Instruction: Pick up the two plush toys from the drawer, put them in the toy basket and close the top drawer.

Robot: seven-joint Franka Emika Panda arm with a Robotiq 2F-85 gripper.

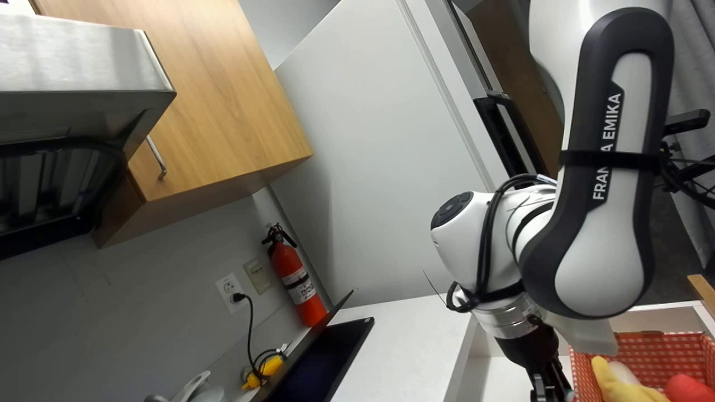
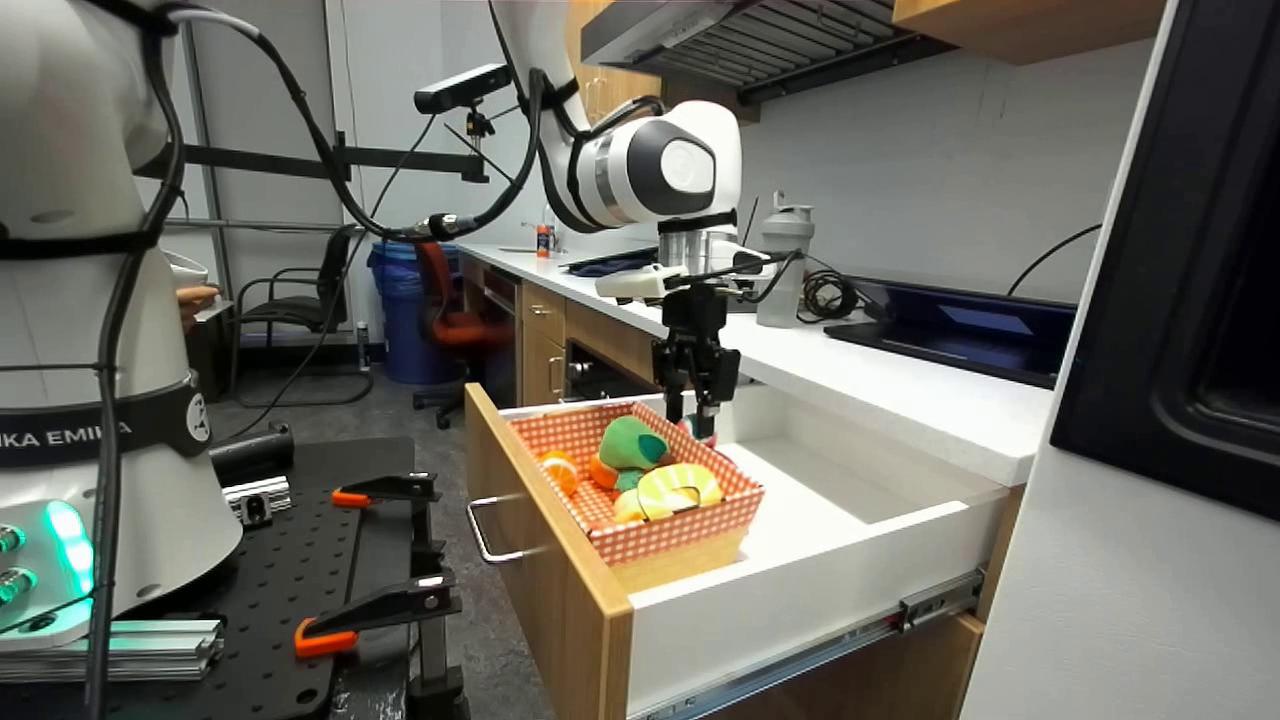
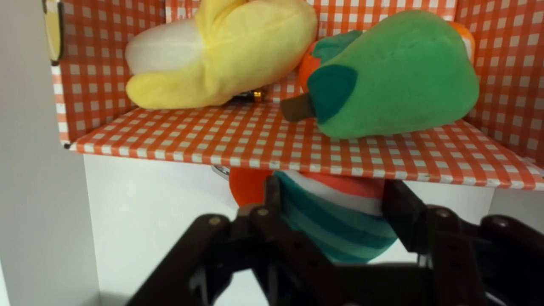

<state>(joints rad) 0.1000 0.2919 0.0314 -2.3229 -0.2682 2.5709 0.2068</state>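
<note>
Basket [image 3: 221,142] holding yellow plush [image 3: 255,46] and green plush [image 3: 403,85] partly hides the striped toy [image 3: 335,216] the jaws straddle.

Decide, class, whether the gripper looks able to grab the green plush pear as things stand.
Probably not: the striped plush toy is between the fingers of the gripper, and a wall of the toy basket separates them from the pear.

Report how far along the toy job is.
Done: a yellow banana plush and a green plush are in the basket, though whether they count is unclear.
In hand: the gripper straddles a striped plush in the top drawer, beside the basket; a firm grip can't be confirmed.
Left: put that plush in the basket, likely also the orange-red item partly hidden next to it, then shut the open drawer.
</note>
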